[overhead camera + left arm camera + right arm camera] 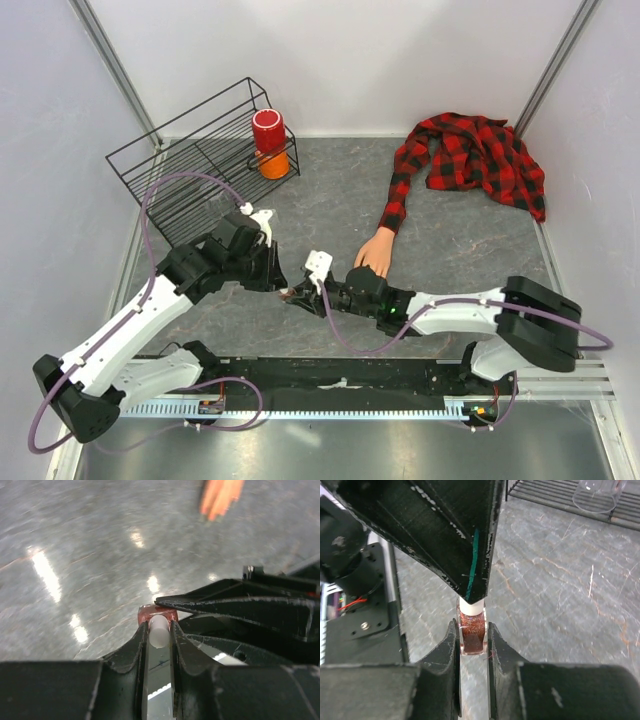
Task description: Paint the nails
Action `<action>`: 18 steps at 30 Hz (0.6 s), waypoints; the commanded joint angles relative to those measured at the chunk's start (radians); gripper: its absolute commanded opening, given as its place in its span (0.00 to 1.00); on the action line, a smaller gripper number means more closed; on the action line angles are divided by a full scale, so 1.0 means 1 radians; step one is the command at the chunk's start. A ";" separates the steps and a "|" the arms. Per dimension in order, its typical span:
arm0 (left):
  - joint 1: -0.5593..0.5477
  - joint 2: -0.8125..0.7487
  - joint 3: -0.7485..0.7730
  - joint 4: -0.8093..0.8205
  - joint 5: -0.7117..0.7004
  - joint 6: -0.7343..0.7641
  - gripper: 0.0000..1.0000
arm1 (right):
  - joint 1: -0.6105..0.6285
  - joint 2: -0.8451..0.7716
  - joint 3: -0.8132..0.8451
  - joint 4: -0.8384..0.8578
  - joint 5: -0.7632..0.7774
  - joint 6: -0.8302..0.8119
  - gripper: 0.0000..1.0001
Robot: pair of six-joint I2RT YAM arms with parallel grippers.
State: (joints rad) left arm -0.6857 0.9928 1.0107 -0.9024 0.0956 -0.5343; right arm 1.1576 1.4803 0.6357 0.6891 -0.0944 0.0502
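Observation:
A small bottle of glittery dark red polish (pixel 473 630) hangs well above the table between the two arms. My right gripper (pixel 473 636) is shut on its glass body. My left gripper (pixel 159 632) is shut on its white cap (pixel 159 630), coming from the opposite side. In the top view they meet at the bottle (pixel 292 295), left of the pale mannequin hand (pixel 376 254) in its red-and-black plaid sleeve (pixel 398 190). The nails are too small to make out. The hand's fingertips (pixel 220 497) show blurred at the top of the left wrist view.
A black wire rack (pixel 200 165) stands at the back left with a red cup (pixel 268 130) on an orange one at its right end. A clear cup (pixel 597 494) is on the rack. The rest of the plaid shirt (pixel 480 155) is heaped at the back right.

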 commanded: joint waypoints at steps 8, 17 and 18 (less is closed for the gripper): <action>-0.008 -0.061 0.089 0.396 0.321 0.157 0.60 | -0.009 -0.388 0.028 -0.339 -0.071 0.060 0.00; -0.008 -0.125 -0.101 1.036 0.653 -0.019 0.68 | -0.044 -0.735 0.007 -0.545 -0.085 0.189 0.00; -0.008 -0.109 -0.097 1.069 0.674 -0.033 0.62 | -0.048 -0.761 0.007 -0.566 -0.085 0.194 0.00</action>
State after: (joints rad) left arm -0.6910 0.8425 0.9417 -0.1219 0.6174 -0.4805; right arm 1.1255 0.7811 0.6304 0.1986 -0.1600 0.1776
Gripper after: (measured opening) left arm 0.690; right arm 0.242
